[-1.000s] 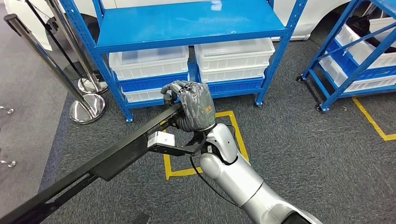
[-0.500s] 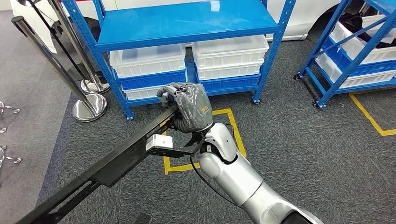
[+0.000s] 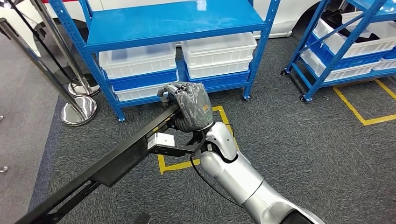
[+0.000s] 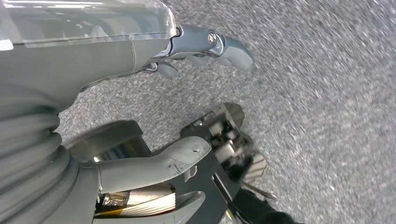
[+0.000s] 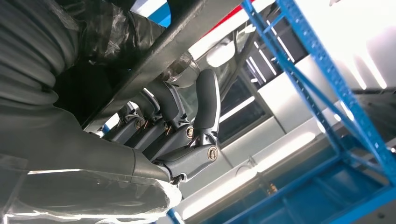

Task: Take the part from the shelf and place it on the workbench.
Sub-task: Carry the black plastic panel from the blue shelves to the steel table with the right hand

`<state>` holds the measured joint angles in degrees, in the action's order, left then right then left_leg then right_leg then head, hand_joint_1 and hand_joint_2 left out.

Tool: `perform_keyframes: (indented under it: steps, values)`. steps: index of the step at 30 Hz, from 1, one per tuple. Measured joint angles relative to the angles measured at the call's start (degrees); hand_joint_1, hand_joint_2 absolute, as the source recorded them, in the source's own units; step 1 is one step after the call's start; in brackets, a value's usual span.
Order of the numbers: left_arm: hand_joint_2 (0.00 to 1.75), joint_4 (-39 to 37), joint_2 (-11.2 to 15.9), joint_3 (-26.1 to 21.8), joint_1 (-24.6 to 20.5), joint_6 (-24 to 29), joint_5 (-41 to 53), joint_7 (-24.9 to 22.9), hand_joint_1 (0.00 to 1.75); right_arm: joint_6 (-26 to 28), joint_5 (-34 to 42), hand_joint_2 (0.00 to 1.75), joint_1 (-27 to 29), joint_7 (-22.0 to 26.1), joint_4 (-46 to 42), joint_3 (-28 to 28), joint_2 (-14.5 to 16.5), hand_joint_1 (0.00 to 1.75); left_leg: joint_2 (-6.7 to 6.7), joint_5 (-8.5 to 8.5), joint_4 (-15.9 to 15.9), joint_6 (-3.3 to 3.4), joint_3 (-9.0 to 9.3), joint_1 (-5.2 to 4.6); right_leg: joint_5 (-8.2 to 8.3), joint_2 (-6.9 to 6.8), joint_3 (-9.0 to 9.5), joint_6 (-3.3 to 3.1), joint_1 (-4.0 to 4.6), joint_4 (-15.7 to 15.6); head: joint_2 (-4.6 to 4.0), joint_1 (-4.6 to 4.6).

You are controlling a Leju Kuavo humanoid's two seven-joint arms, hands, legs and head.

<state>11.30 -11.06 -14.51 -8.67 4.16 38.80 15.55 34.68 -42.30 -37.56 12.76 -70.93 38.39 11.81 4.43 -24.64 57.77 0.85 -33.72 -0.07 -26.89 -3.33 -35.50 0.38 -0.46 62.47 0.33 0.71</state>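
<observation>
The part [image 3: 116, 161], a long black metal bar with a bracket partway along it, is off the shelf and in the robot's grasp. The right hand [image 3: 189, 105] wraps its dark fingers [image 5: 180, 116] around the bar's far end, as the right wrist view shows from close by, and carries it out in front of the body, above the grey carpet [image 3: 303, 158] and a yellow floor marking [image 3: 187, 163]. From there the bar slants back toward the lower left of the head view. The left hand [image 4: 116, 116] hangs over the carpet with thumb and fingers apart and nothing between them.

Beyond the right hand stands the blue shelf [image 3: 173, 23], its top level bare, white bins [image 3: 217, 56] stacked on its lower level; a second blue rack [image 3: 355, 42] stands well apart to the right, and chrome stanchions [image 3: 77, 102] to the left.

So the taking appears done. No workbench is visible, so carrying the part to it and setting it down seem to be what is left.
</observation>
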Motion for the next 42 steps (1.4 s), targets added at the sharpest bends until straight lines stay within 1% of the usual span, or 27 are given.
perform_keyframes:
  steps: [2, 4, 6, 8, 9, 10, 11, 12, 13, 15, 17, 19, 21, 23, 24, 25, 26, 27, 29, 31, 32, 35, 37, 39, 40, 41, 42]
  values:
    - [1.75, 0.00, 0.00, 0.00, 0.01, -0.10, 0.26, 0.05, 0.00, -0.26, 0.09, 1.75, -0.21, 0.15, -0.01, 0.03, 0.07, 1.75, 0.91, -0.30, 0.47, -0.57, -0.17, -0.31, 0.18, -0.94, 0.65, -0.84, 0.38, -2.20, 0.00, 0.03]
    - [1.75, 0.00, 0.00, 0.00, -0.03, -0.28, 0.40, -0.06, 0.00, -0.49, 0.16, 1.75, -0.23, 0.22, -0.02, 0.05, 0.11, 1.75, 1.88, -0.53, 0.64, -1.10, -0.21, -0.24, 0.51, 0.50, 0.38, -1.76, 0.38, -2.34, 0.00, 0.03]
    - [1.75, 0.00, 0.00, 0.00, -0.04, -0.61, 0.60, -0.41, 0.00, -0.58, 0.17, 1.75, -0.28, 0.25, -0.08, 0.05, 0.14, 1.75, 0.29, -2.21, 2.66, -1.73, -0.95, 0.06, 0.94, 1.76, 0.29, -2.49, 0.22, -2.57, 0.00, 0.02]
    - [1.75, 0.00, 0.03, 0.00, 0.14, -0.96, 0.78, -0.79, 0.00, -0.58, 0.19, 1.75, -0.30, 0.26, -0.15, 0.06, 0.17, 1.75, -2.57, -5.81, 8.73, -2.19, -3.48, 0.32, 1.23, 3.05, 0.15, -2.94, 0.15, -2.64, 0.00, 0.02]
    - [1.75, 0.00, 0.07, 0.00, 0.28, -1.08, 0.80, -0.99, 0.00, -0.58, 0.22, 1.75, -0.23, 0.26, -0.16, 0.07, 0.17, 1.75, -3.32, -7.47, 12.52, -2.28, -5.19, 0.36, 1.31, 3.79, 0.08, -3.07, 0.20, -2.62, 0.00, 0.03]
    - [1.75, 0.00, 0.13, 0.00, 0.41, -1.14, 0.84, -1.26, 0.00, -0.56, 0.26, 1.75, -0.13, 0.25, -0.17, 0.07, 0.13, 1.75, -3.65, -8.30, 15.32, -2.30, -6.49, 0.37, 1.36, 4.59, 0.03, -3.12, 0.26, -2.60, 0.00, 0.02]
    - [1.75, 0.00, 0.20, -0.01, 0.49, -1.17, 0.89, -1.61, 0.00, -0.55, 0.29, 1.75, -0.01, 0.25, -0.19, 0.07, 0.07, 1.75, -3.82, -8.10, 16.38, -2.24, -7.02, 0.37, 1.39, 5.40, 0.01, -3.14, 0.31, -2.55, 0.00, 0.03]
    - [1.75, 0.00, 0.29, -0.03, 0.49, -1.21, 0.96, -2.00, 0.00, -0.52, 0.33, 1.75, 0.12, 0.24, -0.28, 0.06, -0.02, 1.75, -4.01, -6.78, 15.21, -2.07, -6.52, 0.37, 1.41, 6.23, 0.02, -3.14, 0.34, -2.48, 0.00, 0.03]
    - [1.75, 0.00, 0.40, -0.07, 0.43, -1.25, 1.06, -2.35, 0.00, -0.51, 0.34, 1.75, 0.21, 0.24, -0.48, 0.05, -0.09, 1.75, -4.52, -4.75, 12.15, -1.82, -5.12, 0.37, 1.42, 7.01, 0.04, -3.12, 0.33, -2.41, 0.00, 0.02]
    - [1.75, 0.00, 0.68, -0.24, 0.32, -1.33, 1.24, -2.74, 0.00, -0.49, 0.35, 1.75, 0.26, 0.24, -0.96, 0.05, -0.19, 1.75, -7.10, -1.49, 4.81, -1.19, -1.78, 0.48, 1.51, 8.40, -0.08, -2.91, 0.24, -2.28, 0.00, 0.02]
    - [1.75, 0.00, 0.92, -0.38, 0.25, -1.36, 1.34, -2.85, 0.00, -0.48, 0.37, 1.75, 0.30, 0.23, -1.24, 0.04, -0.25, 1.75, -8.80, -0.89, 1.20, -0.78, -0.10, 0.47, 1.79, 9.65, -0.50, -2.32, 0.01, -2.28, 0.00, 0.02]
    - [1.75, 0.00, 1.05, -0.42, 0.12, -1.38, 1.38, -2.91, 0.00, -0.46, 0.37, 1.75, 0.48, 0.22, -1.50, -0.01, -0.44, 1.75, -7.90, -0.81, 0.26, -0.45, 0.32, 0.46, 2.16, 10.84, -0.83, -1.48, -0.17, -2.58, 0.00, 0.03]
    - [1.75, 0.00, 1.10, -0.48, -0.11, -1.44, 1.39, -2.89, 0.00, -0.44, 0.33, 1.75, 0.58, 0.24, -1.94, -0.07, -0.71, 1.75, -6.49, -0.20, -0.90, 0.08, 0.76, 0.65, 1.31, 9.22, -1.43, -0.88, 0.05, -1.59, 0.00, -0.01]
    - [1.75, 0.00, 1.13, -0.73, -0.27, -1.64, 1.26, -2.73, 0.00, -0.44, 0.30, 1.75, 0.60, 0.28, -2.50, -0.10, -0.86, 1.75, -4.96, 0.17, -1.60, 0.50, 1.02, 0.59, -1.77, 5.74, -3.80, -0.56, 0.21, 3.48, 0.00, -0.05]
    - [1.75, 0.00, 1.16, -0.94, -0.26, -1.91, 1.09, -2.61, 0.00, -0.45, 0.30, 1.75, 0.68, 0.29, -2.74, -0.10, -0.91, 1.75, -4.21, 0.17, -1.62, 0.63, 0.98, 0.51, -3.50, 4.66, -5.47, -0.39, 0.12, 7.00, 0.00, -0.07]
    - [1.75, 0.00, 1.21, -1.18, -0.24, -2.31, 0.82, -2.48, 0.00, -0.46, 0.29, 1.75, 0.81, 0.29, -2.96, -0.10, -1.00, 1.75, -3.41, 0.12, -1.56, 0.69, 0.91, 0.47, -4.60, 4.17, -6.93, -0.19, -0.05, 10.00, 0.00, -0.06]
    - [1.75, 0.00, 1.25, -1.42, -0.22, -2.86, 0.53, -2.31, 0.00, -0.48, 0.24, 1.75, 0.97, 0.29, -3.15, -0.10, -1.13, 1.75, -2.61, 0.05, -1.46, 0.70, 0.84, 0.47, -4.75, 3.88, -7.64, 0.02, -0.23, 11.49, 0.00, -0.06]
    - [1.75, 0.00, 1.28, -1.65, -0.23, -3.54, 0.31, -2.05, 0.00, -0.49, 0.13, 1.75, 1.11, 0.28, -3.39, -0.09, -1.29, 1.75, -1.84, -0.06, -1.29, 0.65, 0.76, 0.50, -3.91, 3.60, -7.33, 0.23, -0.43, 11.00, 0.00, -0.07]
    - [1.75, 0.00, 1.29, -2.05, -0.27, -4.81, 0.13, -1.41, 0.00, -0.43, -0.13, 1.75, 1.25, 0.28, -4.06, -0.06, -1.58, 1.75, -0.43, -0.46, -0.67, 0.33, 0.65, 0.59, -0.68, 2.08, -3.91, 0.51, -0.72, 4.77, 0.00, -0.07]
    - [1.75, 0.00, 1.33, -2.33, -0.30, -5.13, 0.23, -0.63, 0.00, -0.19, -0.21, 1.75, 1.33, 0.28, -4.88, -0.03, -1.77, 1.75, 0.65, -1.03, 0.14, -0.28, 0.51, 0.37, 0.94, 0.04, -0.89, 0.14, -0.43, -0.92, 0.00, -0.04]
    - [1.75, 0.00, 1.36, -2.44, -0.31, -4.92, 0.31, -0.24, 0.00, 0.01, -0.15, 1.75, 1.46, 0.27, -5.29, -0.05, -1.89, 1.75, 1.15, -1.25, 0.40, -0.61, 0.51, 0.26, 0.91, -0.37, -0.45, -0.21, -0.19, -1.98, 0.00, -0.04]
    - [1.75, 0.00, 1.48, -2.71, -0.55, -4.39, 0.66, 0.44, 0.00, 0.58, 0.12, 1.75, 2.36, 0.33, -6.49, -0.30, -2.56, 1.75, 2.15, -1.69, 0.67, -1.56, 0.78, 0.41, 1.09, 1.26, -0.56, -1.38, 0.04, -2.26, 0.00, -0.04]
    - [1.75, 0.00, 1.71, -2.78, -0.77, -4.41, 1.08, 0.36, 0.00, 0.94, 0.26, 1.75, 2.96, 0.54, -7.20, -0.47, -2.95, 1.75, 0.17, -3.74, 3.22, -2.08, -0.12, 0.71, 1.49, 2.41, -0.53, -2.08, -0.23, -2.57, 0.00, -0.03]
    - [1.75, 0.00, 2.09, -2.81, -0.68, -4.58, 1.58, 0.05, 0.00, 1.38, 0.39, 1.75, 3.75, 0.78, -7.73, -0.51, -3.16, 1.75, -2.57, -7.53, 9.84, -2.40, -2.98, 0.87, 1.73, 3.71, -0.66, -2.47, -0.33, -2.63, 0.00, -0.03]
    - [1.75, 0.00, 2.28, -2.82, -0.54, -4.78, 1.92, -0.17, 0.00, 1.63, 0.46, 1.75, 4.38, 0.87, -7.94, -0.52, -3.29, 1.75, -3.24, -8.98, 13.38, -2.47, -4.57, 0.87, 1.79, 4.47, -0.74, -2.55, -0.26, -2.61, 0.00, -0.03]
    - [1.75, 0.00, 2.43, -2.82, -0.39, -5.03, 2.24, -0.37, 0.00, 1.91, 0.54, 1.75, 5.12, 0.94, -8.12, -0.57, -3.50, 1.75, -3.61, -9.49, 15.63, -2.47, -5.61, 0.87, 1.82, 5.27, -0.77, -2.59, -0.19, -2.57, 0.00, -0.03]
    - [1.75, 0.00, 2.52, -2.81, -0.27, -5.29, 2.56, -0.52, 0.00, 2.20, 0.61, 1.75, 5.89, 1.02, -8.31, -0.67, -3.79, 1.75, -3.84, -8.88, 15.87, -2.37, -5.75, 0.86, 1.84, 6.05, -0.79, -2.59, -0.14, -2.49, 0.00, -0.03]
